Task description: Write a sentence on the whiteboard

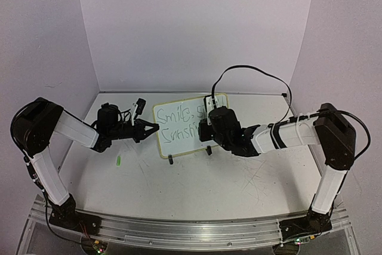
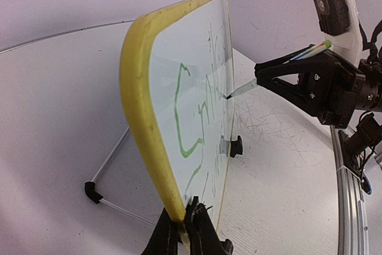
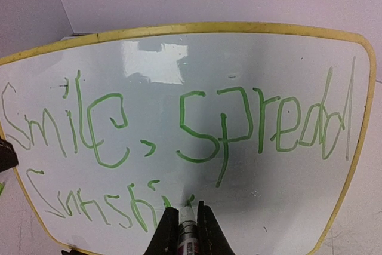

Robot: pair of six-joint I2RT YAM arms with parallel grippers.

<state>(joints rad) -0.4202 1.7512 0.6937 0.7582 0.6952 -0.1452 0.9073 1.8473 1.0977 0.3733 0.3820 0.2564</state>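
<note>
The whiteboard [image 1: 181, 145] stands upright at the table's back middle, yellow-framed [image 2: 138, 82]. My left gripper [image 1: 153, 128] is shut on its left edge, the fingers [image 2: 203, 231] pinching the frame. The sentence [image 3: 179, 120] is in green: "Smile, spread" on the top line and "Sunshi" below it, also seen from above [image 1: 177, 114]. My right gripper [image 3: 186, 214] is shut on a marker [image 3: 189, 228] whose tip touches the board at the end of the second line. From the left wrist view the marker [image 2: 240, 89] meets the board face.
A small green cap [image 1: 119, 160] lies on the scratched table left of the board. Two black feet [image 1: 171, 160] and a wire stand [image 2: 110, 162] prop the board. Purple walls close in the back and sides.
</note>
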